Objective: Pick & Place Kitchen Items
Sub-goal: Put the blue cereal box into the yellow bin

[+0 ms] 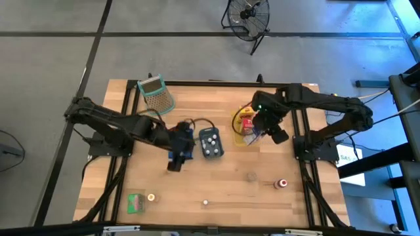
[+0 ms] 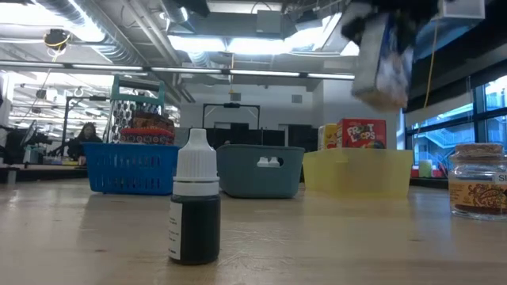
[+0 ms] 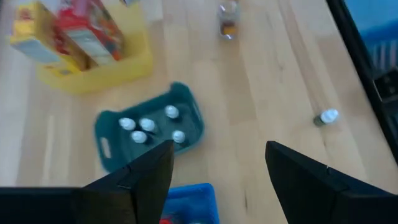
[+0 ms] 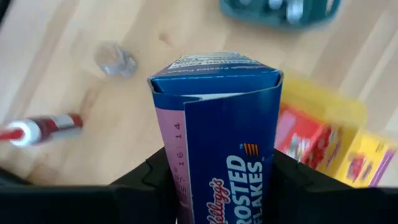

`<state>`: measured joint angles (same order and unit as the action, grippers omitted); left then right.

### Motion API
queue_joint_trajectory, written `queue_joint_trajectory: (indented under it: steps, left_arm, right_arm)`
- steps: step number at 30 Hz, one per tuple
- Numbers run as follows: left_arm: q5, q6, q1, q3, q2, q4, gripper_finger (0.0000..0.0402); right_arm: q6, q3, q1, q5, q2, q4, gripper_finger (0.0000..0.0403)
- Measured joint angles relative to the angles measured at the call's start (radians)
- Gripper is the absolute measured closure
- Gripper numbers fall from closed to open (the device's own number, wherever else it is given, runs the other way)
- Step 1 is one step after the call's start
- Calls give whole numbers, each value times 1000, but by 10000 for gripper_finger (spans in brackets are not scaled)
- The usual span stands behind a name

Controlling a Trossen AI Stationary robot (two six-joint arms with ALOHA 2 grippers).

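A pale wooden tabletop (image 1: 236,190) on a black metal frame fills the middle of the high view. Near its centre sits a grey-blue plastic tray (image 1: 211,143), with a blue plastic tray (image 1: 186,145) just left of it and a yellow plastic tray (image 1: 237,124) to the right. At the tabletop's upper left lies a green-rimmed box grater (image 1: 156,94). On the grey floor beyond, at the top of the frame, stands a black round fan (image 1: 248,14). In the low view, a seated person (image 2: 83,141) shows far off at the left, under bright ceiling lights (image 2: 245,43), with large windows (image 2: 444,127) at the right.
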<state>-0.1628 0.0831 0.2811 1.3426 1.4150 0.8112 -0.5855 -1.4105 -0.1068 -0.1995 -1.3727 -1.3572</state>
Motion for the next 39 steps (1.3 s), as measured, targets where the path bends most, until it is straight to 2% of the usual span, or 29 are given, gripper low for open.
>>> queue_joint_trajectory:
  steps: [8, 13, 17, 24, 39]
  left_arm:
    - [11, -61, -88, 0, -78, 2, 153]
    - [73, -89, -126, -10, -79, 29, 153]
    - [79, -115, -147, -64, -81, 16, 153]
    - [114, -129, -183, -152, -84, -72, 153]
    - [139, -142, -192, -155, -87, -112, 153]
  right_arm:
    - [-104, 131, -117, -23, 1, 118, 238]
    - [-120, 165, -114, -22, -4, 171, 238]
    - [-121, 214, -117, -7, -14, 199, 239]
    - [-104, 273, -117, 76, -58, 234, 239]
    - [-106, 274, -117, 154, -185, 338, 239]
